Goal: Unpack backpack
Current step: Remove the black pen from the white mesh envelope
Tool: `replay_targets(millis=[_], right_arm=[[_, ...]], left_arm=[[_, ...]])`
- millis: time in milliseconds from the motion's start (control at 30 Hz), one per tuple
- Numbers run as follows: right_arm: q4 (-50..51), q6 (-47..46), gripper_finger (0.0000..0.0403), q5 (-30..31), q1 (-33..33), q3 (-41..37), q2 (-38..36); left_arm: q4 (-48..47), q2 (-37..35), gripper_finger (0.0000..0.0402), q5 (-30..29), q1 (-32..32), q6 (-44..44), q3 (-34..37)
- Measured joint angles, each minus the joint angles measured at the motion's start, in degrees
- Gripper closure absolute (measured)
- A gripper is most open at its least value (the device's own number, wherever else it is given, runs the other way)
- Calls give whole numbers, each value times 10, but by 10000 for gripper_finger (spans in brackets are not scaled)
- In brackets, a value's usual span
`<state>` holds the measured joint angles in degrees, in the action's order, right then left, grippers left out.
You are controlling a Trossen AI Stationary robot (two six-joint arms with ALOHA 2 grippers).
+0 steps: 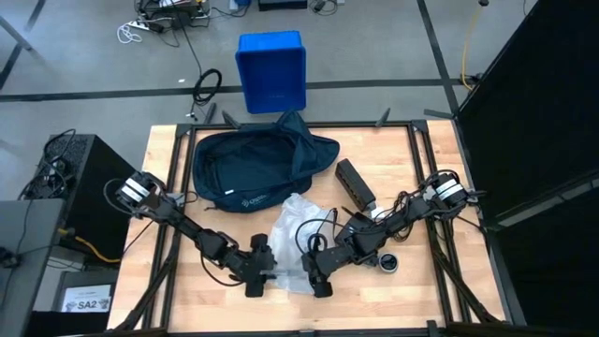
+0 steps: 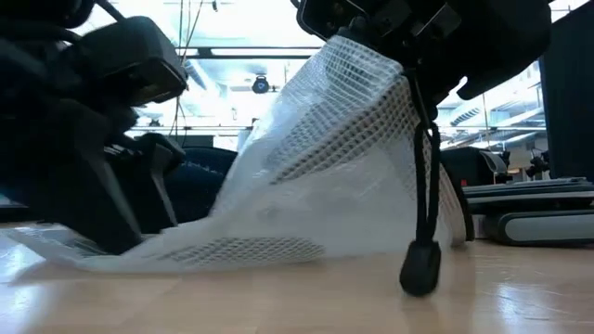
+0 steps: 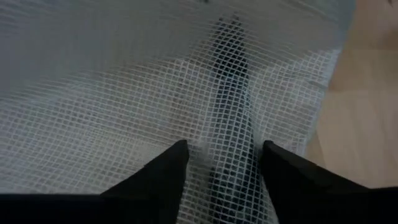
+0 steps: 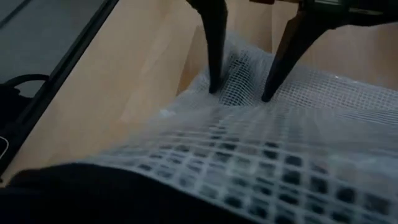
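A white mesh bag [image 1: 295,239] lies on the wooden table, in front of the dark navy backpack [image 1: 253,168], which rests flat at the far left. My left gripper [image 3: 224,146] stands open at the bag's near left part, its fingers astride a raised fold. My right gripper [image 1: 318,279] is at the bag's near right part and holds it up into a peak [image 2: 357,56]. A black cord [image 2: 425,186] hangs beside that peak, and its toggle end [image 2: 419,269] reaches the table. My left gripper sets both fingertips [image 4: 214,87] on the mesh, slanting down from the far left. A raised fold of the bag [image 3: 233,137] runs between the open fingers. The mesh there lies on the table. My right gripper holds the bag's upper part [image 2: 362,46]; mesh and the gripper's body hide the fingers. The bag hangs from it like a tent, drawn up on the right. The bag's lower edge [image 2: 232,252] stays on the table.
A bright blue plastic bin [image 1: 271,70] stands on the floor beyond the table's far edge. A black oblong object [image 1: 356,183] lies right of the backpack, and a small round dark thing [image 1: 387,264] sits near my right arm. Bare wood lies at the near right.
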<state>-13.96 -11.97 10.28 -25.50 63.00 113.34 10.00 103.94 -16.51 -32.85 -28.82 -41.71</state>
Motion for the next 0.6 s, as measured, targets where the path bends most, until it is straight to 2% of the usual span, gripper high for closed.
replay_targets(millis=[133,300,600], right_arm=[[15,-6,242,0,0,0,0],[46,-16,245,-5,0,0,0],[84,-28,216,21,1,0,0]], left_arm=[[7,2,283,-2,2,-16,1],[29,4,366,8,3,-23,3],[80,8,401,-2,2,2,7]])
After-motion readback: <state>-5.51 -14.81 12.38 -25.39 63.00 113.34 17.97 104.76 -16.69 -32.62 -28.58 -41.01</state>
